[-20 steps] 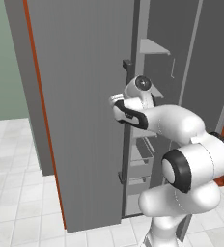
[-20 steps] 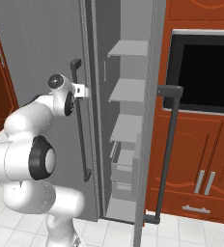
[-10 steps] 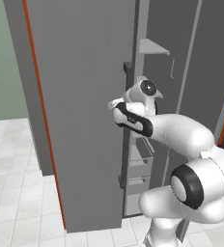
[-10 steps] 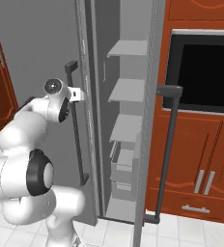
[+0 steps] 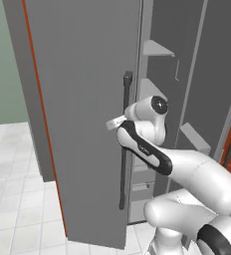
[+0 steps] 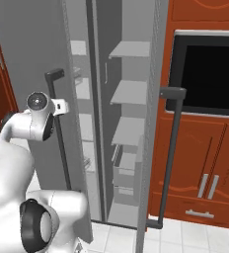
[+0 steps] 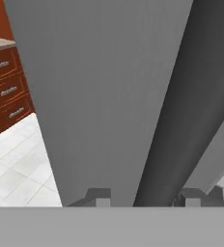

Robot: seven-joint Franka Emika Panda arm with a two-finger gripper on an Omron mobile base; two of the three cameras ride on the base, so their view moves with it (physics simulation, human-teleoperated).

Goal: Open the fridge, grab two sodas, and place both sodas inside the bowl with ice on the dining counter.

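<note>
**Pulling the fridge door by its bar**

The fridge [image 5: 82, 99] stands in front of the robot, its left door partly open. Left of the opening runs the dark handle [image 5: 123, 144]. The gripper [image 7: 143, 195] has one finger on each side of it (whether they squeeze it, I cannot tell). The door looks big, stiff and heavy; the bar is the best hold. Right of the handle, pale shelves [image 6: 130, 91] show inside.
</note>
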